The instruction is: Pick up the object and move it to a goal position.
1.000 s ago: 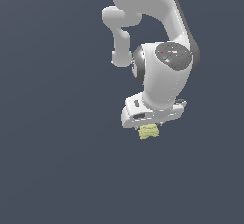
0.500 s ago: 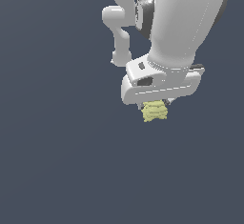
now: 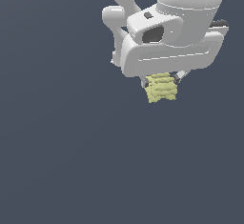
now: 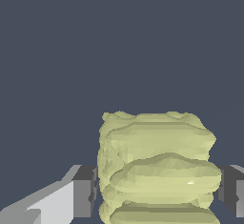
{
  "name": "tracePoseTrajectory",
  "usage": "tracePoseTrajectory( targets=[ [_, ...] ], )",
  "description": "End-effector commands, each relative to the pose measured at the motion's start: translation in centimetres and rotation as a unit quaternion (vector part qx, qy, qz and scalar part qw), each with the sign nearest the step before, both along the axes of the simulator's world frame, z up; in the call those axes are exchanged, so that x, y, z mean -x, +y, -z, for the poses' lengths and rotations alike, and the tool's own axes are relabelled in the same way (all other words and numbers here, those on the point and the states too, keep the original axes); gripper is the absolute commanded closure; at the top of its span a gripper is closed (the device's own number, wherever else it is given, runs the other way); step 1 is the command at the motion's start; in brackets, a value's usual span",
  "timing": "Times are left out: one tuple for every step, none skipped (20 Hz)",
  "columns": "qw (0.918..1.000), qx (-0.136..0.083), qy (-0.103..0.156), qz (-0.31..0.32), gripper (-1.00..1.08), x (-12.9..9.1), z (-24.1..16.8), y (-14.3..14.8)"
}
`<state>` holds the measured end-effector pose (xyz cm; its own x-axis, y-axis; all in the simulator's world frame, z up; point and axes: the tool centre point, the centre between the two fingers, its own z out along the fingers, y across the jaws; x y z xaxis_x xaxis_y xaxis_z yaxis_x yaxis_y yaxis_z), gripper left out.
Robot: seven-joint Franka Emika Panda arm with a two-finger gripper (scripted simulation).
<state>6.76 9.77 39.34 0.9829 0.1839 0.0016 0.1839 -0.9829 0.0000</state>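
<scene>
The object point(image 3: 161, 89) is a small pale yellow-green blocky lump with wavy horizontal ridges. It hangs under my white gripper point(image 3: 160, 81) in the exterior view, held between the two fingers. In the wrist view the object point(image 4: 157, 170) fills the gap between the grey finger pads point(image 4: 85, 192), which press on its two sides. The gripper point(image 4: 159, 192) is shut on it. The fingers show below the gripper body on either side of the object in the exterior view.
The white arm point(image 3: 186, 8) fills the upper part of the exterior view's right. Around it is a plain dark grey-blue background with no other objects in view.
The gripper with the object has come nearer to the exterior camera and looks much larger. It has shifted slightly to the exterior view's right. The object stays in the fingers.
</scene>
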Motion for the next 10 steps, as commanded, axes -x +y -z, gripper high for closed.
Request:
tracePoseTrajectory(
  targets=[
    [1.0,0.0,0.001,0.0,1.08,0.1,-1.3,0.0],
    [1.0,0.0,0.001,0.0,1.08,0.1,-1.7,0.0],
    [1.0,0.0,0.001,0.0,1.08,0.1,-2.0,0.0],
    [1.0,0.0,0.001,0.0,1.08,0.1,-2.3,0.0],
    [1.0,0.0,0.001,0.0,1.08,0.1,-2.5,0.0],
    [1.0,0.0,0.001,0.0,1.08,0.0,-2.7,0.0],
    [1.0,0.0,0.001,0.0,1.08,0.0,-2.8,0.0],
    [1.0,0.0,0.001,0.0,1.08,0.0,-2.9,0.0],
    [1.0,0.0,0.001,0.0,1.08,0.0,-3.0,0.0],
    [1.0,0.0,0.001,0.0,1.08,0.0,-3.0,0.0]
  ],
)
